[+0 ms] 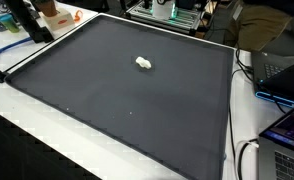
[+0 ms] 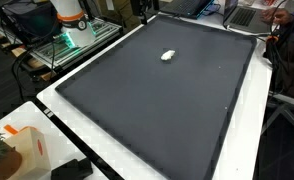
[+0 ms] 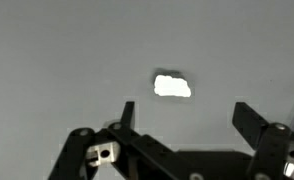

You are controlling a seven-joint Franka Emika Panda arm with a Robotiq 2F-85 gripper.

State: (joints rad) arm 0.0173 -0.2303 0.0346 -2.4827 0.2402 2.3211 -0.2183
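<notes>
The hand [image 3: 184,108] shows best in the wrist view, coming in from the lower edge. Its two dark fingers [image 3: 127,110] stand spread as wide as they go, and they hold nothing. Just beyond the fingertips, apart from both and roughly centred on the gap between them, lies one small white lump [image 3: 172,86]. Its long axis runs across this view from left to right, in line with the opening of the hand. Its outline is blurred, so I cannot tell one end from the other or say what it is made of.

Both exterior views show where the lump sits, which the wrist view cannot. It rests alone [image 1: 144,64] on one large dark mat [image 1: 117,110] that covers most of a white tabletop [image 1: 27,130], in the farther half of the mat and well apart from every edge. In an exterior view the lump [image 2: 168,55] slants from lower left to upper right.

An exterior view also takes in the robot's white base [image 2: 67,15], off the middle of one edge of the mat. Another shows two open laptops [image 1: 285,75] just off one side of the mat.
</notes>
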